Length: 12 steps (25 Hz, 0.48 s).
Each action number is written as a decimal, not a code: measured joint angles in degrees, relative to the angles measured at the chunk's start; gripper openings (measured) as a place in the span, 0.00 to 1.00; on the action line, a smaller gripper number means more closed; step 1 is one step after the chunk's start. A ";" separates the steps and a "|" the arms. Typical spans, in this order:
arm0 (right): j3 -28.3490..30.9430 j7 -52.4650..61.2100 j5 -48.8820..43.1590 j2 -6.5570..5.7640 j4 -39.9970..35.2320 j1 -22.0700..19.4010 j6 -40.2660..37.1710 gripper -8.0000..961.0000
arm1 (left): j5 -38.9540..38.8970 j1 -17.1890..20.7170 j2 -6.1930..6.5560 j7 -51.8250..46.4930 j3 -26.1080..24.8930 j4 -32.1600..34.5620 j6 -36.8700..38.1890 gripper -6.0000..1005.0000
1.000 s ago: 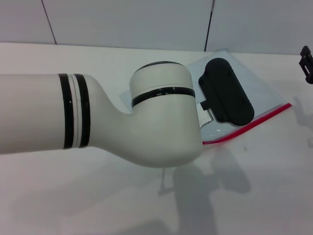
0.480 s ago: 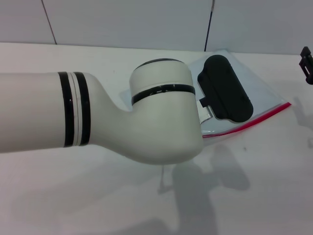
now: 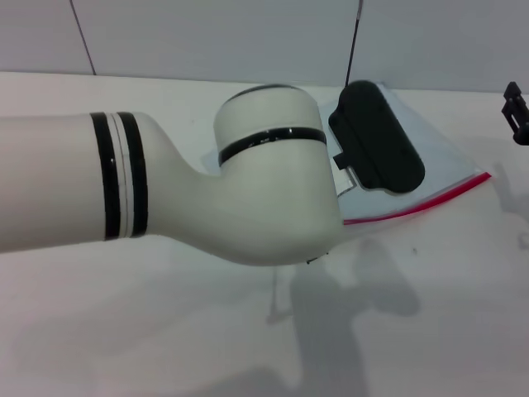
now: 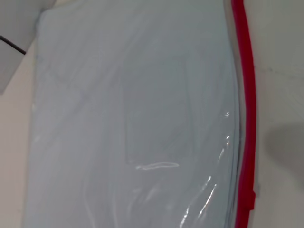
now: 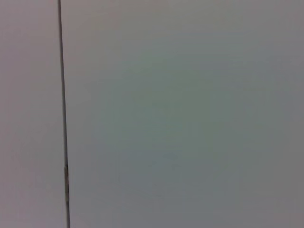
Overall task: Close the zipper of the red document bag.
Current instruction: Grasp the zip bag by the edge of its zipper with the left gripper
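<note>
The red document bag [image 3: 442,157] lies flat on the white table at the far right of centre, a translucent pale blue-grey pouch. Its zipper [image 3: 417,206] is the thin red strip along the near long edge. My left arm reaches across the table and covers most of the bag. The black body of my left gripper [image 3: 376,141] hangs over the bag, with its fingers hidden. The left wrist view shows the bag [image 4: 133,123] close up, with the zipper [image 4: 246,109] along one side and a small red bump low on it. My right gripper [image 3: 516,112] is at the far right edge, away from the bag.
The white table [image 3: 430,331] carries the arm's shadow in front of the bag. A pale panelled wall [image 3: 207,37] stands behind the table. The right wrist view shows only that wall [image 5: 180,114] and a dark seam.
My left arm's end has shifted a little toward the far side of the table. The visible left end of the red zipper has moved the same way.
</note>
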 joint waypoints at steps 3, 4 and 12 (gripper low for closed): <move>-0.05 0.30 -0.07 -0.06 0.00 0.01 -0.13 0.61 | 2.26 0.67 0.19 0.00 -1.51 -1.99 1.40 0.06; -0.10 0.47 -0.12 -0.07 0.00 0.11 -0.20 0.61 | 3.58 1.19 0.22 0.00 -2.16 -3.11 2.23 0.06; -0.42 2.23 -0.30 -0.26 -0.18 1.37 -0.39 0.61 | 12.02 7.35 1.52 0.04 -8.33 -13.95 6.48 0.06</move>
